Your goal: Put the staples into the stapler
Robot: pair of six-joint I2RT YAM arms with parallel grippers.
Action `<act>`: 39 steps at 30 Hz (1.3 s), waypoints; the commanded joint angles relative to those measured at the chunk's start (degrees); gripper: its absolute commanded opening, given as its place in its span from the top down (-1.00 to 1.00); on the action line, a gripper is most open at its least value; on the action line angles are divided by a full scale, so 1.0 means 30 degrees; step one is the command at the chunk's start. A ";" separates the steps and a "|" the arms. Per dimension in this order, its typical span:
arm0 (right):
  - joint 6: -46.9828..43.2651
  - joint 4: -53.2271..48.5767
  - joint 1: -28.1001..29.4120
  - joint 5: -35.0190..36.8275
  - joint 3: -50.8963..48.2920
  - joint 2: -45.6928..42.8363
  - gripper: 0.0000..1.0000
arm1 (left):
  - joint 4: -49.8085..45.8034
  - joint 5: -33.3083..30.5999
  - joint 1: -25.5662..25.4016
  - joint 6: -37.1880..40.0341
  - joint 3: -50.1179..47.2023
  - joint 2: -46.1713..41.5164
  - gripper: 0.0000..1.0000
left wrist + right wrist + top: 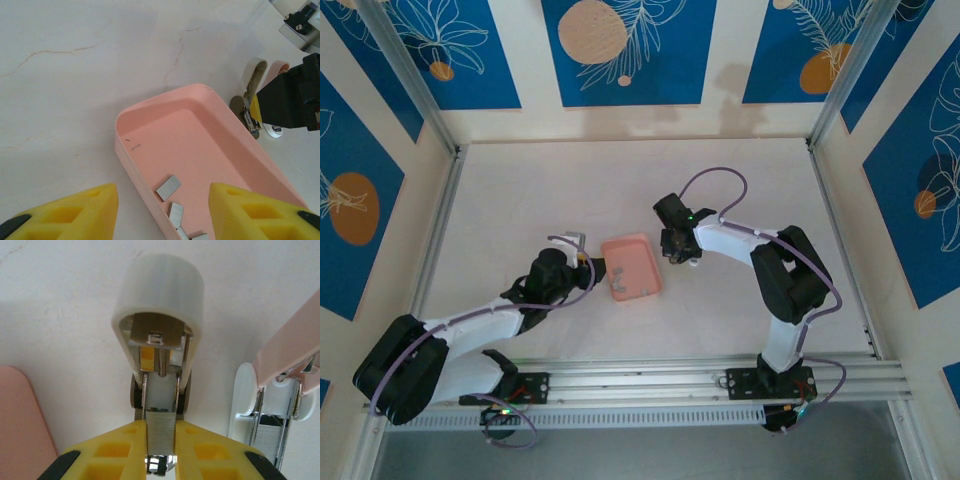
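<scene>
My right gripper (161, 422) is shut on a grey strip of staples (161, 432), which stands in the metal channel of the open stapler (159, 300). The stapler's pale rounded lid is hinged back, showing a spring rod and a yellow pusher. In the top view this gripper (677, 250) sits just right of the pink tray (632, 265). My left gripper (160, 215) is open and hovers just left of the tray. Several loose staples (168, 187) lie inside the tray along its left wall. The stapler (251, 87) stands beyond the tray's right side.
A second pink-and-white hinged piece (287, 365) with metal and a spring lies right of the stapler. The white table is boxed in by patterned walls and aluminium rails (720, 375).
</scene>
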 commanded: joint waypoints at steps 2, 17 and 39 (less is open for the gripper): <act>0.0322 -0.0247 0.0137 -0.0274 0.0238 -0.0580 0.62 | 0.0479 -0.0260 0.0103 0.0241 -0.0201 -0.0148 -0.02; 0.0497 -0.0154 0.0064 -0.0598 0.0201 0.0326 0.62 | 0.0359 -0.0376 0.0093 0.0330 -0.0351 -0.0386 -0.02; 0.0644 -0.1035 0.0152 0.0077 0.0446 0.1417 0.57 | 0.0391 -0.0388 0.0105 0.0404 -0.0349 -0.0411 -0.02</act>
